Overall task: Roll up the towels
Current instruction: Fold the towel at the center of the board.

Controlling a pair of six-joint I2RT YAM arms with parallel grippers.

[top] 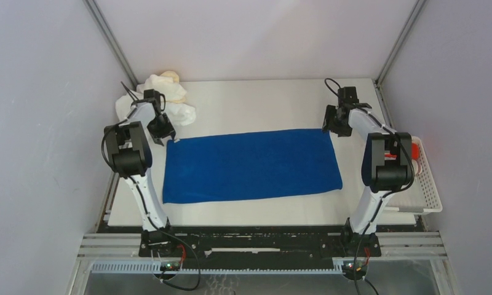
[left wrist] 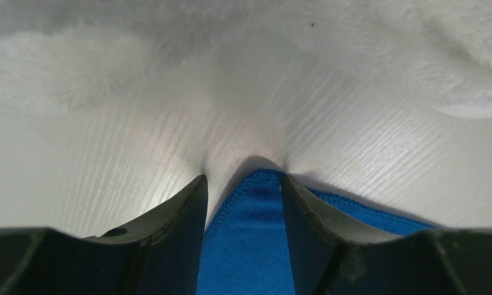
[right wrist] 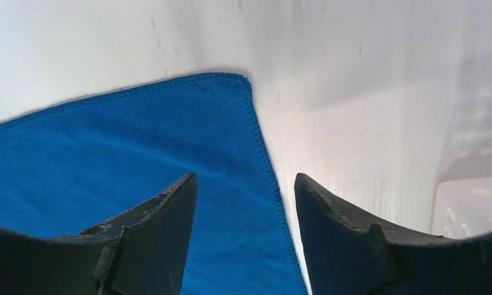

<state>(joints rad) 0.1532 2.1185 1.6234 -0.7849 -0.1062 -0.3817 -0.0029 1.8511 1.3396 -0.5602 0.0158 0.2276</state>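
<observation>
A royal blue towel (top: pixel 251 165) lies spread flat in the middle of the table. My left gripper (top: pixel 167 136) is down at its far left corner. In the left wrist view the jaws (left wrist: pixel 243 179) stand apart with the blue corner (left wrist: pixel 249 233) between them, and the table shows beside the left finger. My right gripper (top: pixel 328 128) is at the far right corner. It is open (right wrist: pixel 245 179) and straddles the towel's right hem (right wrist: pixel 231 203). A heap of white and cream towels (top: pixel 163 95) lies at the back left.
A white slatted basket (top: pixel 429 193) stands off the table's right edge with something red in it. Its corner shows in the right wrist view (right wrist: pixel 471 206). The white towel heap (left wrist: pixel 465 67) lies just beyond the left gripper. Grey walls enclose the table.
</observation>
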